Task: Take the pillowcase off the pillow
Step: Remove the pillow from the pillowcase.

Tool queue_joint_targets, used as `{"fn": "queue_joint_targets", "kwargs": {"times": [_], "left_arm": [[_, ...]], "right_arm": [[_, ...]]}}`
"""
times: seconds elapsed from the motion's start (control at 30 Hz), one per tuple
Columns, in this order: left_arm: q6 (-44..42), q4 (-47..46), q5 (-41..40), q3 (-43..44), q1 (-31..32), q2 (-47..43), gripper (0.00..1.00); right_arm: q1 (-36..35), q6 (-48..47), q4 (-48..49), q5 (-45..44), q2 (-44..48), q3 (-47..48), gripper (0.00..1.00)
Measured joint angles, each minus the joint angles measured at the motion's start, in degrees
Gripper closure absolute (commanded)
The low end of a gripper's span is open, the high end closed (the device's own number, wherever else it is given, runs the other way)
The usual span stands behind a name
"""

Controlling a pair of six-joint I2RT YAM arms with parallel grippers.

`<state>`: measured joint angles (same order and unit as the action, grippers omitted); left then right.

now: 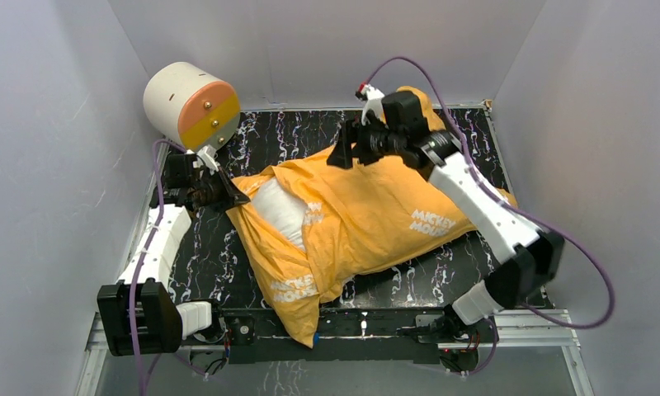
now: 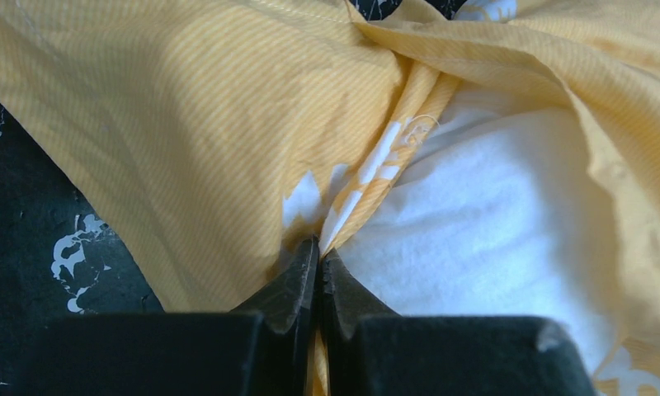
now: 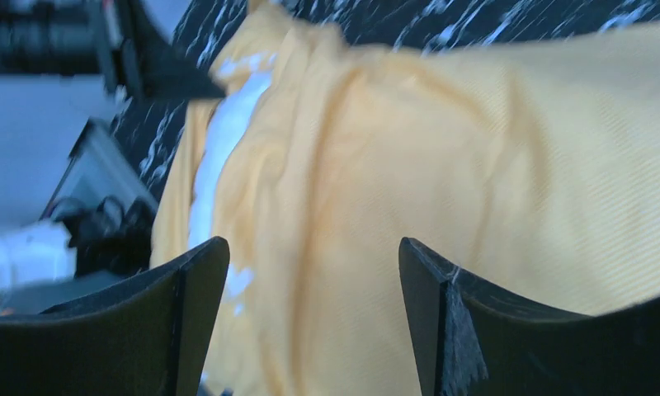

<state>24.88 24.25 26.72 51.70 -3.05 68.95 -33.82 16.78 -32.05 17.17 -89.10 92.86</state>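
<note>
The pillowcase (image 1: 376, 223) is seen spread diagonally across the table (image 1: 310, 132), from the near edge at ctr-left up toward the far right. Its orange-yellow face is turned up, w/ white "Mickey Mouse" lettering in several spots, and a thin strip of blue is shown at its nearest corner. It is bulged by the pillow (image 1: 279, 210), which is enclosed except at the case's left end, where the opening is parted and plump white stuffing is exposed. The rim of that opening is pinched by the left gripper (image 2: 318, 252): in the left wrist view its jaws are pressed together w/ a fold of yellow fabric caught btwn them. White pillow is seen just beside the jaws on the right and black tabletop on the left. The right gripper (image 3: 310, 247) is held over the far part of the case, jaws spread wide w/ nothing clamped btwn them. The right wrist view is blurred, so contact w/ the fabric can't be told. The table is black w/ white marble veining and is enclosed by plain pale walls (image 1: 54, 165). A cream cylinder (image 1: 190, 103) w/ an orange-and-yellow end face is seen at the far left, above the left arm. A purple cable (image 1: 574, 272) is looped beside the right arm.
</note>
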Motion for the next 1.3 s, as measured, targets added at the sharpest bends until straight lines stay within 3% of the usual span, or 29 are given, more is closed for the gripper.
{"fn": "queue_joint_targets", "kwargs": {"times": [0.07, 0.17, 0.23, 0.3, 0.33, 0.4, 0.5, 0.53, 0.67, 0.83, 1.0, 1.13, 1.23, 1.27, 1.3], "left_arm": [[-0.13, 0.92, 1.05, 1.40, -0.02, 0.20, 0.84], [-0.52, 2.23, 1.66, 2.80, -0.07, 0.20, 0.44], [-0.26, 3.56, 1.40, 3.50, -0.31, 0.17, 0.31], [0.17, 5.11, 0.66, 3.65, -0.55, -0.24, 0.22], [0.46, 6.34, 0.04, 3.63, -0.59, -0.79, 0.19], [0.90, 8.92, -1.46, 3.61, -0.59, -2.93, 0.18], [1.92, 13.49, -3.13, 3.08, -0.63, -10.16, 0.19], [2.32, 14.97, -3.15, 3.02, -0.63, -13.03, 0.19], [4.98, 19.26, -1.01, 2.51, 0.52, -22.32, 0.24], [10.56, 20.72, 2.23, -2.64, 4.92, -27.69, 0.23], [13.29, 21.90, 3.48, -3.67, 6.03, -31.36, 0.29], [15.02, 21.07, 3.21, -3.96, 8.07, -29.35, 0.37], [17.92, 16.50, 1.03, -7.10, 14.43, -28.76, 0.45], [19.08, 15.43, -0.35, -8.26, 17.64, -28.26, 0.49], [20.41, 14.36, -2.91, -9.49, 22.18, -27.15, 0.61]], "right_arm": [[-2.54, 0.90, 0.52, 2.08, 7.08, -6.78, 0.14], [-8.66, 2.54, -0.31, 1.11, 14.03, -14.88, 0.15], [-14.16, 4.13, -1.75, -2.29, 15.15, -18.14, 0.17], [-19.19, 6.12, -3.19, -7.89, 13.94, -20.22, 0.30], [-21.38, 7.43, -4.22, -11.74, 12.83, -20.96, 0.42], [-24.57, 10.36, -6.45, -19.85, 10.23, -21.53, 0.54], [-26.62, 14.16, -8.28, -27.58, 8.39, -21.51, 0.87], [-27.34, 15.21, -8.52, -29.44, 8.37, -21.51, 0.91], [-29.51, 18.58, -5.20, -32.54, 10.12, -23.12, 0.91], [-30.80, 22.12, 0.79, -32.00, 13.51, -28.17, 0.90], [-31.28, 23.91, 3.30, -31.15, 13.51, -29.03, 0.86], [-31.89, 25.11, 3.06, -32.79, 12.85, -28.70, 0.85], [-33.40, 26.97, 1.97, -37.29, 12.46, -28.04, 0.88], [-34.05, 27.52, 1.86, -39.26, 12.50, -28.00, 0.90], [-34.51, 27.89, 1.77, -40.54, 12.52, -28.00, 0.91]]}}
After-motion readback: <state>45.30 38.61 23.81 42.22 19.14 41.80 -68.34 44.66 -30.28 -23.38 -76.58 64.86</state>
